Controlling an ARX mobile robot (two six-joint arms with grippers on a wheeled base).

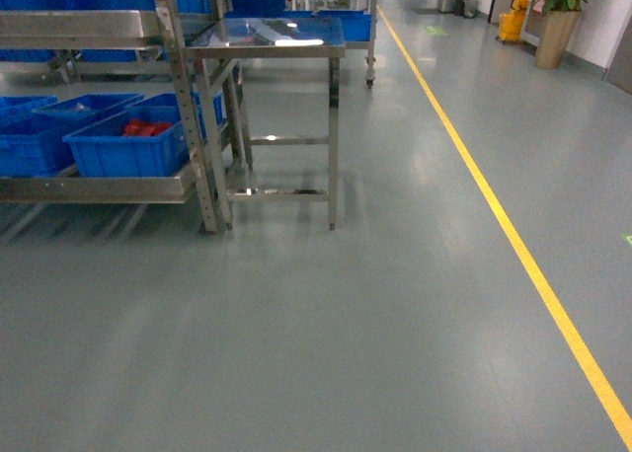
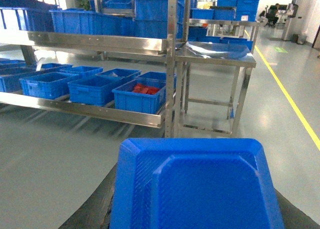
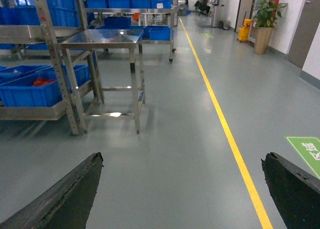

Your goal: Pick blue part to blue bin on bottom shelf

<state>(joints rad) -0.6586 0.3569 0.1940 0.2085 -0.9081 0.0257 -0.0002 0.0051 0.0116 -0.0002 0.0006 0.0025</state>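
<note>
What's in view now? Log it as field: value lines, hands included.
left hand: closed around small blue boxy object
right hand: open, empty
bottom shelf: stainless-steel rack level carrying a row of blue plastic crates
end crate: bright-blue plastic crate holding red items
beside rack: stainless-steel table
floor: yellow painted line

Glossy grey floor (image 1: 326, 324) with a yellow line (image 1: 513, 235) — steel table (image 1: 272, 37) beside the rack.
</note>
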